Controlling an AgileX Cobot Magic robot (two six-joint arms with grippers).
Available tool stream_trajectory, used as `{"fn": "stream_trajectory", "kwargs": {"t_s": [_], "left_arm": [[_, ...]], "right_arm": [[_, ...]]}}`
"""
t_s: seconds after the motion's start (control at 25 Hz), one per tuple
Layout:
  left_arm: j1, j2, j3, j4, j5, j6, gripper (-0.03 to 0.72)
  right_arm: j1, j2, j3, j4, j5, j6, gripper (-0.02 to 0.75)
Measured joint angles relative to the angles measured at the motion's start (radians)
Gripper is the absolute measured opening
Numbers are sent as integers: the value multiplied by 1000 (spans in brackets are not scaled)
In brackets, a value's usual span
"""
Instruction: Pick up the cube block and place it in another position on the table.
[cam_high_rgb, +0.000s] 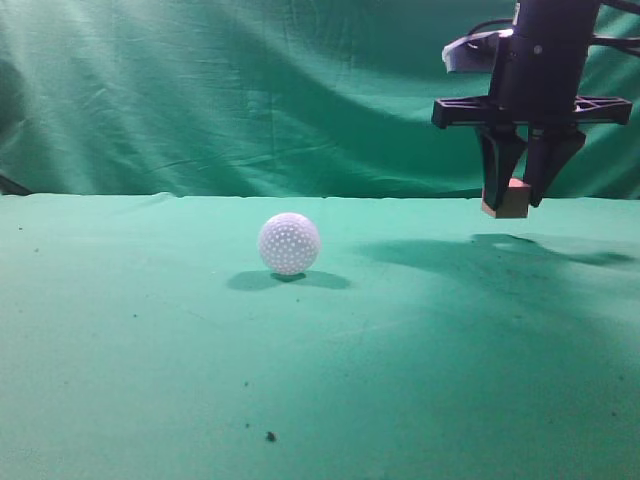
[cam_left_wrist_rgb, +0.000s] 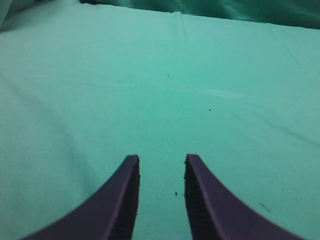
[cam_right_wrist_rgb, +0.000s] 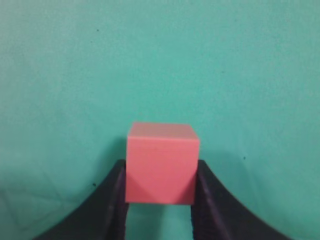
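My right gripper (cam_high_rgb: 512, 196) is shut on the reddish-brown cube block (cam_high_rgb: 508, 200) and holds it in the air above the right far part of the green table (cam_high_rgb: 420, 360). In the right wrist view the cube block (cam_right_wrist_rgb: 161, 165) sits clamped between the two dark fingers of the right gripper (cam_right_wrist_rgb: 160, 172), with green cloth below. My left gripper (cam_left_wrist_rgb: 161, 162) is open and empty over bare green cloth; it does not show in the exterior view.
A white dimpled ball (cam_high_rgb: 289, 243) rests on the table left of centre, well apart from the held cube. A wrinkled green curtain (cam_high_rgb: 250, 90) hangs behind the table. Small dark specks (cam_high_rgb: 270, 436) lie on the cloth near the front.
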Motion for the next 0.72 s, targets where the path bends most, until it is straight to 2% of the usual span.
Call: {"fn": "stream_trajectory", "kwargs": {"t_s": [0.08,0.28,0.32,0.44,0.52,0.64,0.72], "left_arm": [[0,0,0,0,0,0,262],[0,0,0,0,0,0,262],[0,0,0,0,0,0,262],[0,0,0,0,0,0,262],[0,0,0,0,0,0,262],[0,0,0,0,0,0,262],[0,0,0,0,0,0,262]], "right_arm": [[0,13,0,4,2,0,222],[0,8,0,8,8,0,445],[0,-3,0,8,9,0,469],[0,-71,-7,10,19,2,455],[0,-141,-8,10,40,2,356],[0,-267,-7,11,99,4,104],[0,-364,15,14,123,4,39]]}}
